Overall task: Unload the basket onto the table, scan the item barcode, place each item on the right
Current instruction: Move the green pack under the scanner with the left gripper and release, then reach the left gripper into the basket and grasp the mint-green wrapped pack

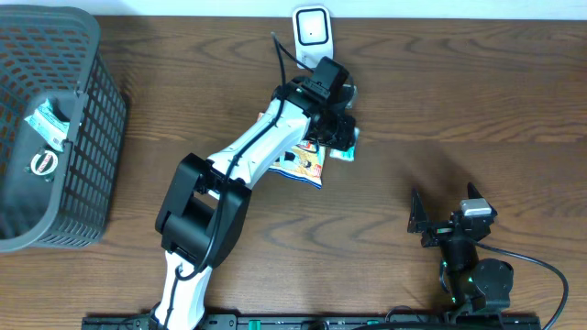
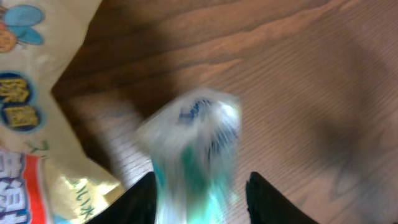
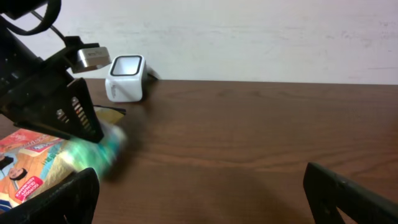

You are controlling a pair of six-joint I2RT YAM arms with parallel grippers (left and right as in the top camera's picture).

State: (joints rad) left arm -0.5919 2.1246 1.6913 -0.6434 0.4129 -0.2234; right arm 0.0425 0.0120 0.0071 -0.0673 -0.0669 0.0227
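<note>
Wood table [image 1: 477, 110], packet [image 2: 196, 140] blurred mid-frame betw. tips of left claw [image 2: 200, 186].
Grip unclear: you could drop it barcode-down; right claw [image 3: 205, 199] wide, empty.

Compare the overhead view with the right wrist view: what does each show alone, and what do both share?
Only overhead: the mesh basket with packets inside. Only right wrist: the pale wall rising behind the table. Both: the white scanner, the left gripper over a teal item, and the flat snack packet beside it.
</note>
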